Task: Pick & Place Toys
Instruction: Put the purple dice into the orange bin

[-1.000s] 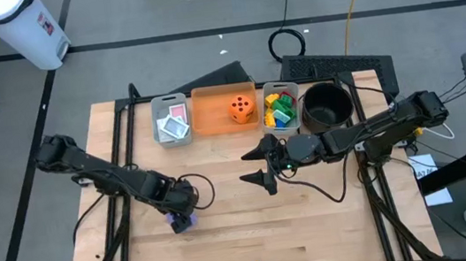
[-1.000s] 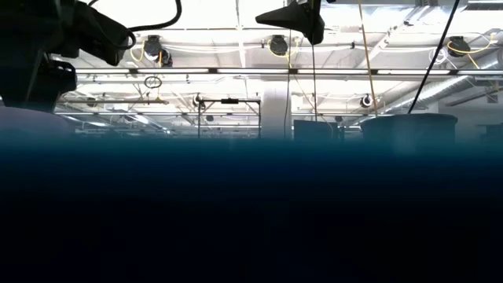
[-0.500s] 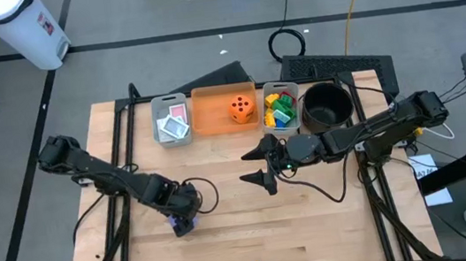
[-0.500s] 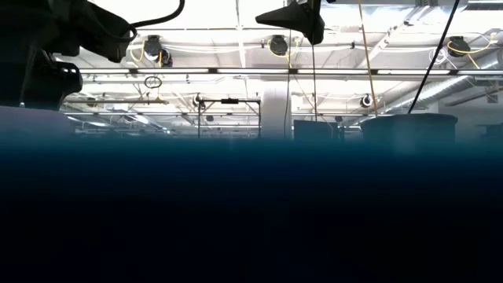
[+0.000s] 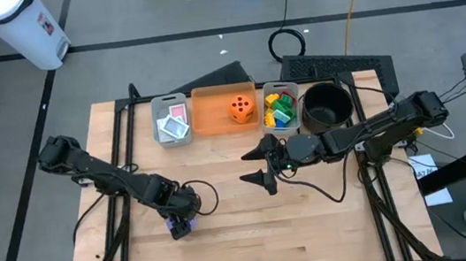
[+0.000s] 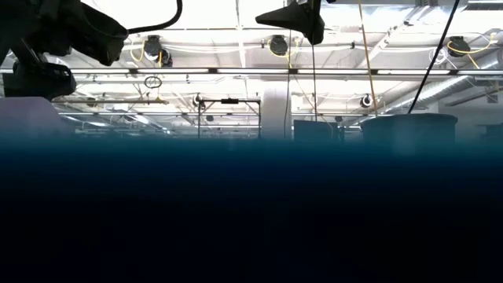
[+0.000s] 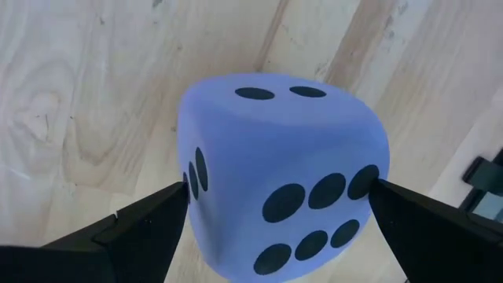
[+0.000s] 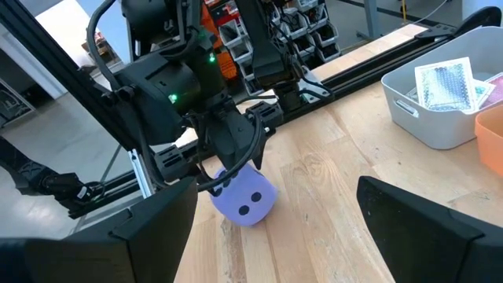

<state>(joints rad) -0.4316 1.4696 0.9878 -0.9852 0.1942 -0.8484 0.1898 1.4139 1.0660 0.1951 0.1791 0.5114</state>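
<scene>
High view: left gripper (image 5: 181, 223) hides most of purple die (image 5: 176, 228), jaws spread around it; right gripper (image 5: 257, 168) jaws wide, empty.

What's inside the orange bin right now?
The orange bin holds one orange die near its right end. The rest of its floor shows bare; nothing else is visible in it.

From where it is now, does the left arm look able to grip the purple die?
Probably yes. The left gripper is already down over the purple die, one open finger on each side, the die resting on the bare wooden table. Nothing sits between them; the right gripper waits apart.
</scene>
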